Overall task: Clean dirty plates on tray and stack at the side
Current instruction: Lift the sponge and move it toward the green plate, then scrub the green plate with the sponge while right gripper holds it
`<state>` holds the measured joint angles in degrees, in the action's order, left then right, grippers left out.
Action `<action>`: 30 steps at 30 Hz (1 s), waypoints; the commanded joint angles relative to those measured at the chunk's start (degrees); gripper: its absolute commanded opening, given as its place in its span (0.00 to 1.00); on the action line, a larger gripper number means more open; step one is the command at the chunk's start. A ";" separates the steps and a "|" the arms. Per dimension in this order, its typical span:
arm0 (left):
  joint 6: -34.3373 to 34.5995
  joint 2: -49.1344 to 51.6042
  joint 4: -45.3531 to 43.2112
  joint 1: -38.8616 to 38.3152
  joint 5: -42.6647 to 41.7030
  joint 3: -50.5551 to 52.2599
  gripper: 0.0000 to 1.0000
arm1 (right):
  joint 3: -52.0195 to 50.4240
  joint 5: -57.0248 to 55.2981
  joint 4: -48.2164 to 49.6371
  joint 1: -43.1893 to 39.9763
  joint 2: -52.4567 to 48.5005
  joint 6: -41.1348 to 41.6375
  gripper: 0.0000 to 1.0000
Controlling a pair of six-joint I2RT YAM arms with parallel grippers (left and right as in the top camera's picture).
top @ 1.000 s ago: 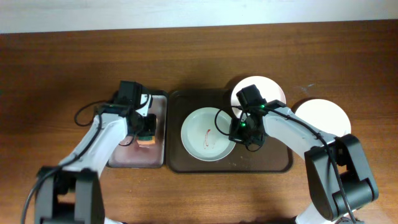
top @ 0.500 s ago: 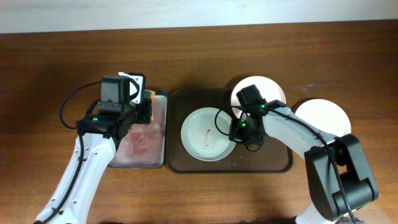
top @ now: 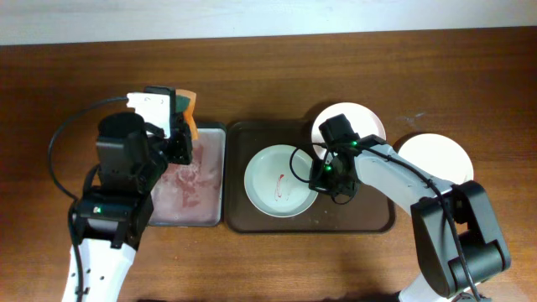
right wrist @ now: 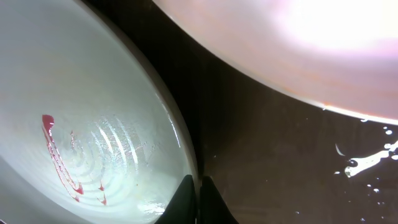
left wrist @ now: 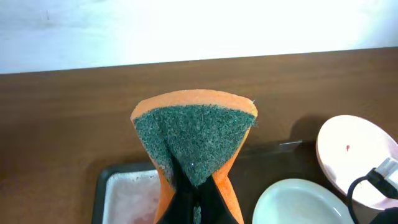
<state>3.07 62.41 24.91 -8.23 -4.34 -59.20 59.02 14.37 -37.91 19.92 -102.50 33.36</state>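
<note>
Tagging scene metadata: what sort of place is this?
Probably a lab tabletop rig staging dishwashing: wood-grain table, dark tray holding a red-smeared plate, sponge pinched in the left pincer.

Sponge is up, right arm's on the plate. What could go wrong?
The right jaws pinch only the rim of the smeared pale-green plate; scrubbing pressure could tip it or break the hold. The sponge is pinched into a fold, so it may wipe poorly. The pink plate nearby could get bumped.

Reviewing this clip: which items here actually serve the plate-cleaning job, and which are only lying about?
Job: smeared green plate, pink plate, whitish plate on the tabletop, dark tray, narrow pinkish tray, held sponge.
Lying about: pale wet specks on the dark tray.
</note>
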 commanded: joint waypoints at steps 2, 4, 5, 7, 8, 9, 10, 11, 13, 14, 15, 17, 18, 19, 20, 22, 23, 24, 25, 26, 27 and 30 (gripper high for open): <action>0.61 -1.03 -0.17 0.15 -0.83 -1.05 0.00 | -0.13 -0.94 -0.24 0.35 -0.31 -0.11 0.04; 0.61 -1.03 -0.24 0.15 -0.81 -1.05 0.00 | -0.13 -0.94 -0.24 0.35 -0.31 -0.11 0.04; 0.61 -1.03 -0.24 0.15 -0.81 -1.05 0.00 | -0.13 -0.94 -0.24 0.35 -0.31 -0.11 0.04; 0.61 -1.03 -0.26 0.15 -0.81 -1.05 0.00 | -0.13 -0.94 -0.24 0.35 -0.31 -0.11 0.04; 0.61 -0.98 -0.26 0.15 -0.81 -1.05 0.00 | -0.13 -0.94 -0.24 0.35 -0.31 -0.11 0.04; 0.59 -0.98 -0.26 0.15 -0.81 -1.05 0.00 | -0.13 -0.94 -0.24 0.35 -0.31 -0.11 0.04; 0.61 -0.90 -0.26 0.15 -0.81 -1.05 0.00 | -0.13 -0.94 -0.24 0.35 -0.31 -0.11 0.04; 0.59 -0.70 -0.26 0.15 -0.81 -1.05 0.00 | -0.13 -0.94 -0.22 0.35 -0.31 -0.11 0.04; 0.59 -0.09 -0.24 0.15 -0.81 -1.05 0.00 | -0.13 -0.94 -0.24 0.35 -0.31 -0.11 0.04; 0.61 0.55 -0.24 0.15 -0.81 -1.05 0.00 | -0.13 -0.94 -0.24 0.35 -0.31 -0.11 0.04; 0.59 1.38 -0.22 0.15 -0.81 -1.05 0.00 | -0.13 -0.94 -0.22 0.35 -0.31 -0.11 0.04; 0.59 4.11 0.02 0.15 -0.79 -0.94 0.00 | -0.13 -0.94 -0.24 0.35 -0.31 -0.11 0.04; 0.59 5.68 0.63 0.15 -0.81 -0.85 0.00 | -0.13 -0.94 -0.24 0.35 -0.31 -0.11 0.04; 0.59 8.48 2.01 0.15 -0.81 -0.85 0.00 | -0.13 -0.94 -0.24 0.35 -0.31 -0.11 0.04; 0.59 11.30 3.37 0.15 -0.81 -0.85 0.00 | -0.13 -0.92 -0.24 0.35 -0.31 -0.11 0.04; 0.61 17.86 5.92 0.15 -0.81 -0.85 0.00 | -0.13 -0.92 -0.24 0.35 -0.31 -0.11 0.04; 0.61 20.63 6.88 0.15 -0.81 -0.85 0.00 | -0.13 -0.92 -0.24 0.37 -0.31 -0.11 0.04; 0.85 23.32 7.56 0.15 -0.76 -0.85 0.00 | -0.13 -0.92 -0.26 0.35 -0.31 -0.11 0.04; 1.68 25.77 8.20 0.15 -0.72 -0.85 0.00 | -0.13 -0.92 -0.26 0.35 -0.31 -0.11 0.04; 3.28 28.22 9.03 0.15 -0.55 -0.85 0.00 | -0.13 -0.92 -0.26 0.37 -0.31 -0.22 0.04; 5.14 29.66 10.01 0.15 -0.55 -0.85 0.00 | -0.13 -0.92 -0.28 0.35 -0.31 -0.35 0.04; 5.92 29.22 13.73 0.00 -1.05 -2.49 0.00 | -0.13 -0.92 -0.28 0.35 -0.31 -0.50 0.04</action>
<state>6.70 92.49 36.51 -8.23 -4.47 -59.51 59.02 14.37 -37.93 19.92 -102.50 33.19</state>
